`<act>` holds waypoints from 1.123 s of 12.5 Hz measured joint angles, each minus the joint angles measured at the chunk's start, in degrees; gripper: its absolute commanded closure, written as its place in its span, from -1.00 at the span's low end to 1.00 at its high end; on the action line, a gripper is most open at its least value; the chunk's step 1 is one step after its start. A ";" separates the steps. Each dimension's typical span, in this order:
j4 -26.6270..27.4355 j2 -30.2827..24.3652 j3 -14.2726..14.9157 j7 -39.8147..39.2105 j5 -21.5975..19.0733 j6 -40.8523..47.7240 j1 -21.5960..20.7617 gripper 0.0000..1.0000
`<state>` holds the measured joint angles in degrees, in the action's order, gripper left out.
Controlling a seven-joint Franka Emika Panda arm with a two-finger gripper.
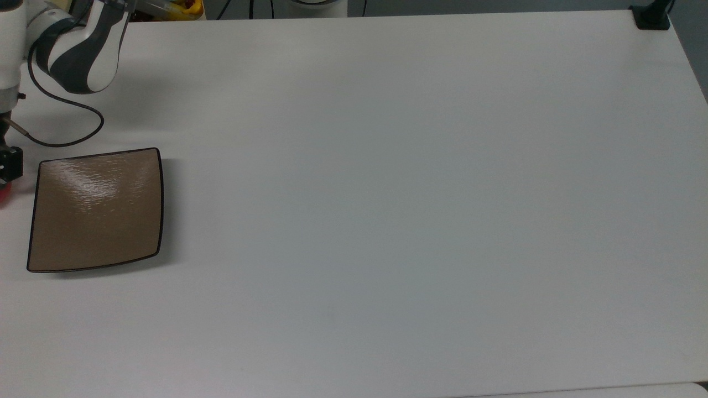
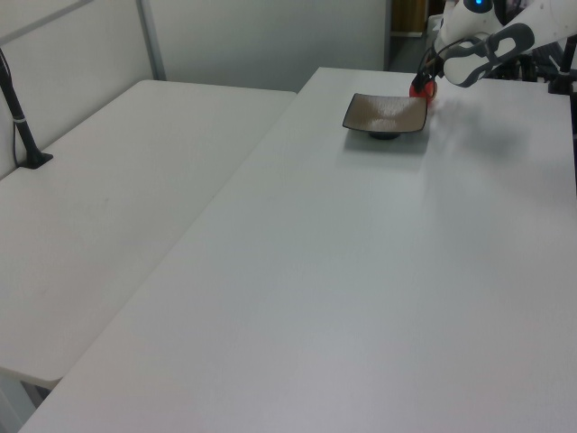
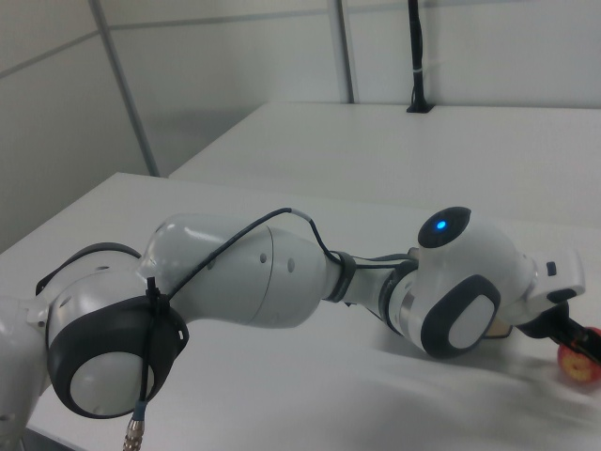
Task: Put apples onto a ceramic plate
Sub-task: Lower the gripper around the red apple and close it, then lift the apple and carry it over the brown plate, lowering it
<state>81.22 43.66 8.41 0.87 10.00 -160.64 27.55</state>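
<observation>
A red apple [image 2: 422, 88] sits on the white table [image 1: 387, 193] just beyond the far edge of the square tan-brown ceramic plate [image 1: 97, 210], not yet on it; in the top view only a sliver of red shows at the frame's left edge, beside the plate's left side. The plate lies bare, its glossy rippled surface catching the light. The gripper [image 3: 577, 340] is down at the fruit, its dark fingers right against the apple's top in the right view, which looks to me like the pick-up stage of the job, with the carry across to the plate still ahead. Whether the fingers have closed on the apple or only bracket it, I cannot tell from here. The Panda arm [image 3: 282, 282] stretches long and low over the table to get there: the big white links run nearly level with the tabletop, the wrist with its blue light [image 3: 442, 225] bends down at the end, and a black cable [image 1: 61, 127] trails in a loop over the table behind it. That flat, extended reach makes sense, since the apple lies at the far corner of the work area, well away from the open middle of the table
</observation>
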 measured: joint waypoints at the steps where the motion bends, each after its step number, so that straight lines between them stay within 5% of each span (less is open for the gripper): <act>1: -0.02 0.36 0.00 0.00 0.00 0.00 0.00 -0.12; 2: -0.22 0.74 0.00 0.00 0.00 -0.06 -0.01 0.24; 3: -0.58 1.09 0.01 0.00 0.00 -0.11 -0.02 0.27; 10: -2.59 1.48 0.01 0.80 0.00 -0.25 -0.07 0.26; 14: -3.69 -3.21 -0.42 2.51 -0.08 -0.34 -0.85 0.16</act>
<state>77.53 40.45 7.99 3.38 9.92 -160.98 26.71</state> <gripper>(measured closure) 0.317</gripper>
